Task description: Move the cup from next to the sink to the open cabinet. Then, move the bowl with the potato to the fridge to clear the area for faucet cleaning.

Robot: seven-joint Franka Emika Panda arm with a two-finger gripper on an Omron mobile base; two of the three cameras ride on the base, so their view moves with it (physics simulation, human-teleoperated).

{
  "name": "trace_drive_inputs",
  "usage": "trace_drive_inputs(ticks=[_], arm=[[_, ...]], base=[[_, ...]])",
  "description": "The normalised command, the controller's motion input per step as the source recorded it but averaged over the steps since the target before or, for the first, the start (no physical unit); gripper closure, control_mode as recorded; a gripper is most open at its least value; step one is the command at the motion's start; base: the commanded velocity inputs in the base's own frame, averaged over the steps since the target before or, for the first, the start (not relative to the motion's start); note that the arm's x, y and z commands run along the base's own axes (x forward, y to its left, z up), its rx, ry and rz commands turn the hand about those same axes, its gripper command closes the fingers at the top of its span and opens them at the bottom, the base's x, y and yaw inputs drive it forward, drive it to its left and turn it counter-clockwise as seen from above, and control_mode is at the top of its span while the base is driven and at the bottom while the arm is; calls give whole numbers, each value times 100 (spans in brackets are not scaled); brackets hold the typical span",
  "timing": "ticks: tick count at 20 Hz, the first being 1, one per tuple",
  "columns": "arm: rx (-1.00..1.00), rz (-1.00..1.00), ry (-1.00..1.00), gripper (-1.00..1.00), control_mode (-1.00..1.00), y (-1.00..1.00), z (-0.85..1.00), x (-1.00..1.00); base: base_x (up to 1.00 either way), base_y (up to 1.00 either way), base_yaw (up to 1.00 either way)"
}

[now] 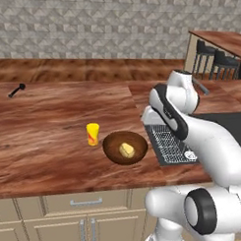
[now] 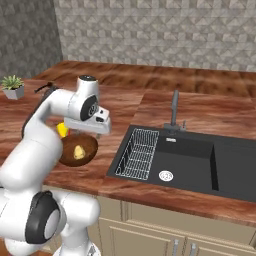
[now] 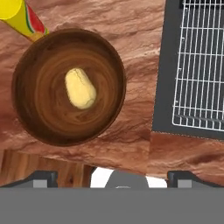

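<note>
Cup (image 1: pixel 93 134) stands upright on the wood counter (image 1: pixel 48 125), just left of the bowl (image 1: pixel 125 147), close to its rim; touching or not, can't tell. Potato (image 1: pixel 127 150) lies in the bowl's middle. Sink (image 2: pixel 185 160) with wire rack (image 2: pixel 138 152) further right; faucet (image 2: pixel 174 109) behind it. Gripper (image 3: pixel 113 177) hangs to the right of the bowl, fingertips set wide with nothing between. First target, the cup, lies beyond the bowl, up-left in the hand view: my guess, it must clear the bowl to reach it.
</note>
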Motion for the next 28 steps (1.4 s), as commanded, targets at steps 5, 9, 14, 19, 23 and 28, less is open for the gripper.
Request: trace_drive_inputs(ticks=[5, 9, 14, 19, 23, 28], arm=[[2, 3, 1, -100, -100, 0, -66, 33], [0, 0, 0, -100, -100, 0, -38, 36], [0, 0, 0, -100, -100, 6, -35, 31], [0, 0, 0, -100, -100, 13, -37, 23], [0, 0, 0, -100, -100, 7, -45, 18], [0, 0, 0, -100, -100, 2, -46, 12]], base=[[0, 0, 0], [0, 0, 0], [0, 0, 0], [0, 0, 0], [0, 0, 0], [0, 0, 0]])
